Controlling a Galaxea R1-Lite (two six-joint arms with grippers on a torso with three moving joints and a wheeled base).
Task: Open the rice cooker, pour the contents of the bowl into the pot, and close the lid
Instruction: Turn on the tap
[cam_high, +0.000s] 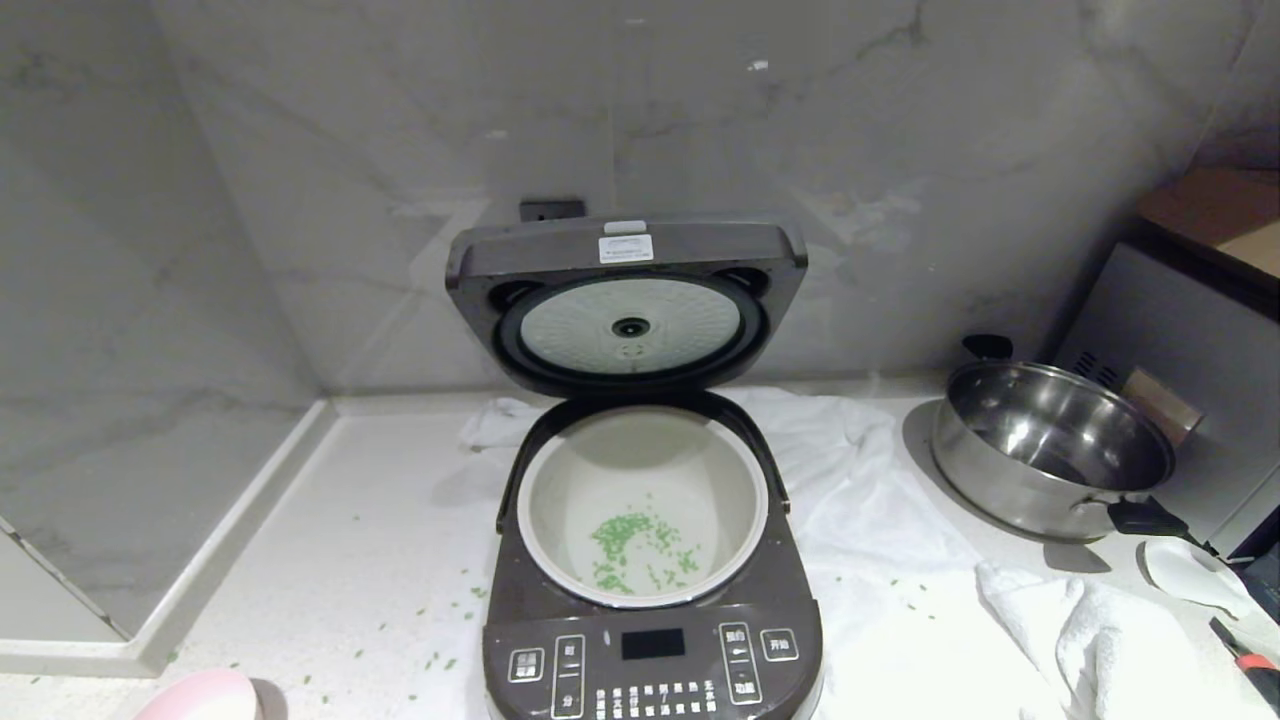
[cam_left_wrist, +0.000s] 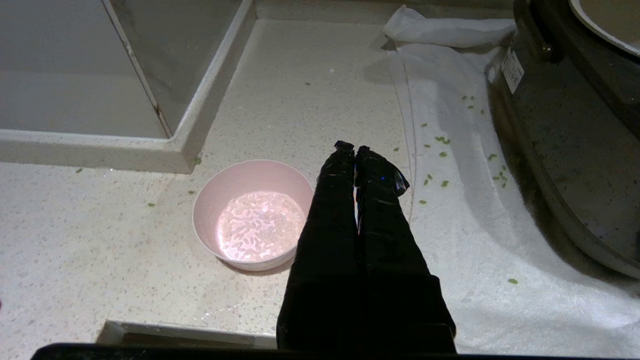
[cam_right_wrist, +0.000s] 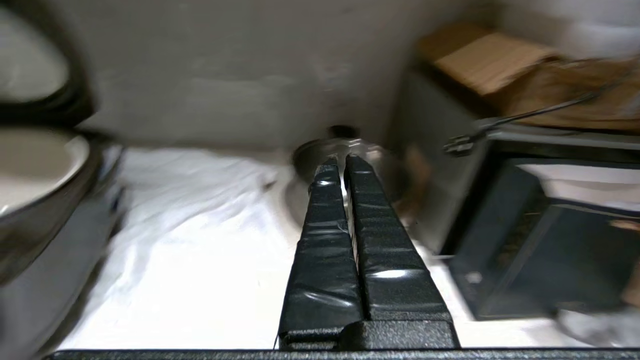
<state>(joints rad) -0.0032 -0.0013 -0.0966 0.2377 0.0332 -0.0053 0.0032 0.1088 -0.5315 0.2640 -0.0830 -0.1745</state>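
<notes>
The rice cooker (cam_high: 650, 560) stands on the counter (cam_high: 330, 560) with its lid (cam_high: 627, 300) upright and green bits lying in the pot (cam_high: 642, 505). The bowl (cam_left_wrist: 252, 214) sits on the counter to the cooker's left, apparently emptied. Closing the lid seems the step left. Both tools are pressed shut and hold nothing: the left tool (cam_left_wrist: 355, 150) hangs just beside the bowl, the right tool (cam_right_wrist: 340, 162) to the cooker's right. A good close probably means pushing the lid's top edge forward and down until it latches.
</notes>
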